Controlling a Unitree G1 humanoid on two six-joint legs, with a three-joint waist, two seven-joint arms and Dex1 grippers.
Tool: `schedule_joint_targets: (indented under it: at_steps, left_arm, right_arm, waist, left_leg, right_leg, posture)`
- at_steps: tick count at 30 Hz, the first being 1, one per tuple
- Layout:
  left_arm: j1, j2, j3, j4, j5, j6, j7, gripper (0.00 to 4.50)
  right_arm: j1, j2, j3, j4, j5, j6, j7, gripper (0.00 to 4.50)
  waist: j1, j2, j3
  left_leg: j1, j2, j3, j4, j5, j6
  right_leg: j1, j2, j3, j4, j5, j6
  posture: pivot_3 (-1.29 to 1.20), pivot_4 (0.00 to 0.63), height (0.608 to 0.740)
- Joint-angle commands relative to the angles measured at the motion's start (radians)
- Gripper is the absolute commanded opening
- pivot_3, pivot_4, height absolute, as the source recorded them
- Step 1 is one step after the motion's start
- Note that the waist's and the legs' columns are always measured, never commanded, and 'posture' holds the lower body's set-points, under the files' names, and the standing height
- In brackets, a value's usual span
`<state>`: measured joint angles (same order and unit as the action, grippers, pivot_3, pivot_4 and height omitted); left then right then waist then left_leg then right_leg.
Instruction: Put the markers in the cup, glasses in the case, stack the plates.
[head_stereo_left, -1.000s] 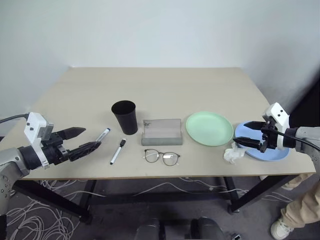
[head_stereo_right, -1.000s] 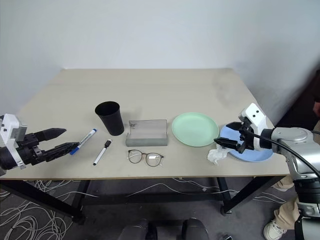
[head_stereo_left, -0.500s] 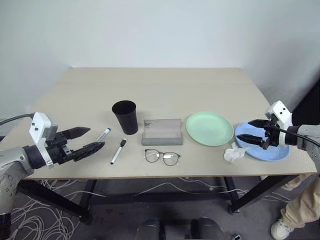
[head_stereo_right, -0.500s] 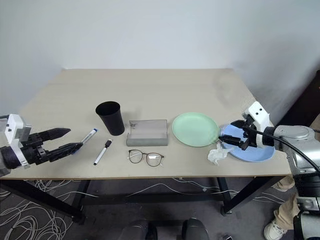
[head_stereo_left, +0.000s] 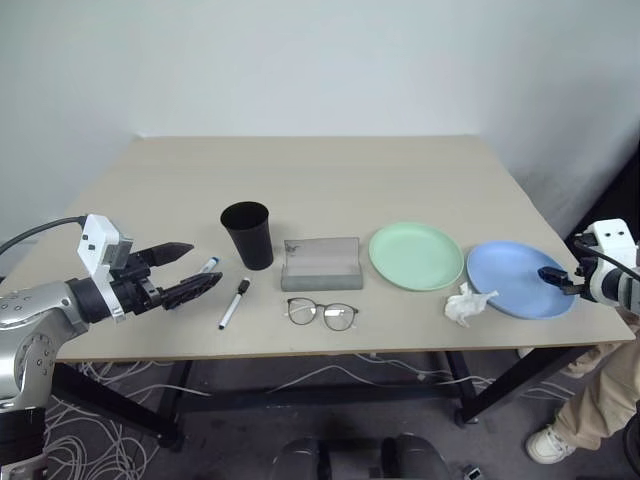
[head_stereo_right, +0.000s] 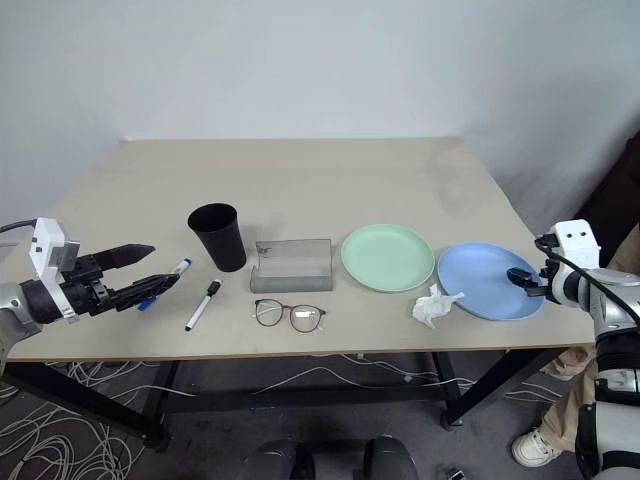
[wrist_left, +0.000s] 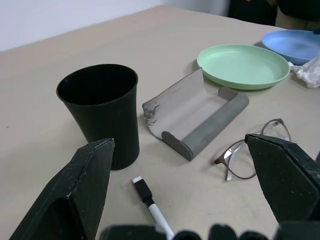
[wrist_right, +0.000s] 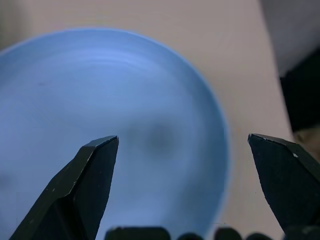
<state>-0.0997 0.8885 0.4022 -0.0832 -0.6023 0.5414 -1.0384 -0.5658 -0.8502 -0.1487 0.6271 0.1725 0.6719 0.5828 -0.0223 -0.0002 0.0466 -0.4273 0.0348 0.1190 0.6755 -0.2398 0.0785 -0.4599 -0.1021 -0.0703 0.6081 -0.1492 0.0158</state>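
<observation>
- Markers: the blue-capped marker (head_stereo_right: 178, 268) and the black-capped marker (head_stereo_left: 233, 302) lie on the table (head_stereo_left: 320, 170), near the black cup (head_stereo_left: 248, 234).
- Left gripper (head_stereo_left: 195, 270) hovers over the blue-capped marker, fingers spread, holding nothing.
- Glasses (head_stereo_left: 323, 313) lie in front of the open grey case (head_stereo_left: 321, 264).
- Green plate (head_stereo_left: 416, 256) sits beside the blue plate (head_stereo_left: 515, 278); a crumpled tissue (head_stereo_left: 466, 303) touches the blue one's near rim.
- Right gripper (head_stereo_right: 522, 279) is at the blue plate's right edge, fingers spread, empty.
</observation>
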Motion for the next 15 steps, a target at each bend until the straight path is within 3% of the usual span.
schedule_joint_targets:
  at_steps: [1, 15]
  left_arm:
    - [-0.026, 0.011, 0.014, -0.014, -0.025, -0.012, -0.029, 4.45]
    - [-0.052, 0.006, 0.027, -0.019, -0.103, 0.004, -0.098, 4.45]
  right_arm:
    - [-0.036, -0.010, -0.048, 0.066, -0.014, -0.007, -0.071, 4.50]
    - [-0.144, 0.034, -0.166, 0.260, 0.042, 0.012, -0.158, 4.50]
  waist:
    - [-0.001, 0.000, 0.000]
    - [-0.014, 0.000, 0.000]
  left_leg:
    - [0.000, 0.000, 0.001, 0.000, 0.000, 0.000]
    - [0.002, 0.001, 0.004, 0.002, 0.001, 0.001]
  right_leg:
    - [0.000, 0.000, 0.000, 0.000, 0.000, 0.000]
    - [0.001, 0.000, 0.001, 0.001, 0.002, 0.000]
  posture:
    - [0.00, 0.000, 0.737]
    - [0.00, 0.000, 0.737]
